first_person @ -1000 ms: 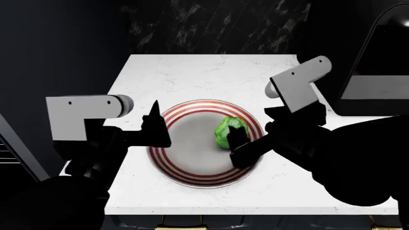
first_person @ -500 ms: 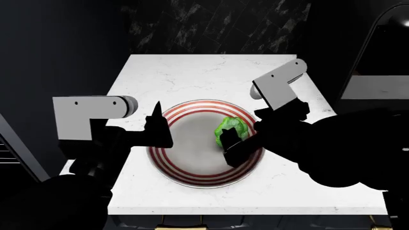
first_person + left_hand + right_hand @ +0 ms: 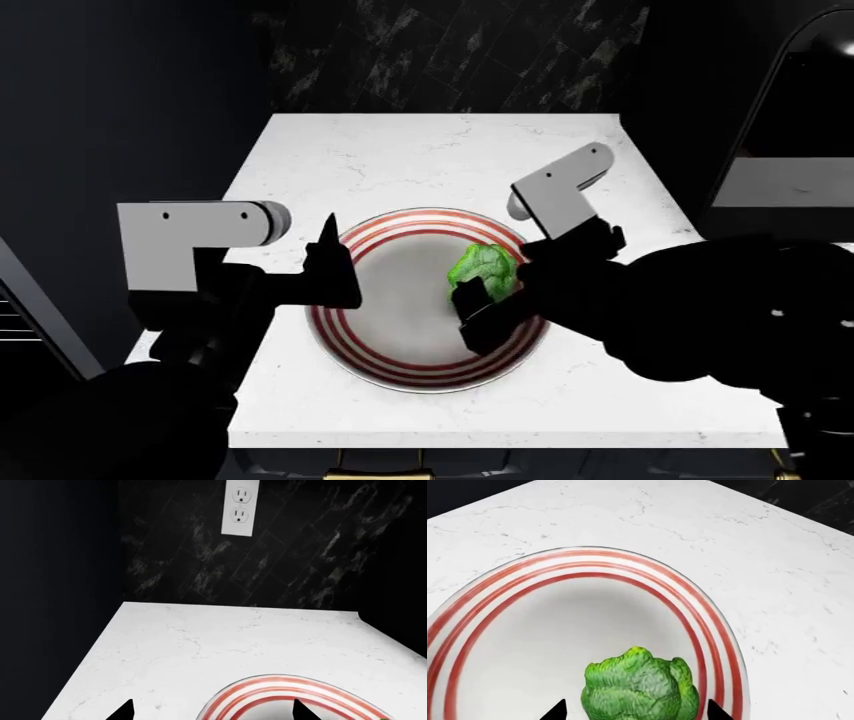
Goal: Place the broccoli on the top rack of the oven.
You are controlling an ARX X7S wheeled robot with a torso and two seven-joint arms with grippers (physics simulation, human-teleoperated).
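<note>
Broccoli (image 3: 639, 687) sitting on plate (image 3: 507, 587), looking light, bumpy; right gripper (image 3: 635, 711) straddling it, spread, grasping nothing.

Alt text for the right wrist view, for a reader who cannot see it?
A bright green, bumpy broccoli lies inside a round white plate with red rim stripes, framed between the right gripper's two dark, parted fingertips. The plate rests on a white marble countertop.

A white marble tabletop (image 3: 400, 150) with thin grey veins stands against a dark wall. One round plate (image 3: 350, 330) with red stripes around its rim lies on it, closer to the front edge than to the wall. The green broccoli (image 3: 481, 268) sits on the plate's right side.
</note>
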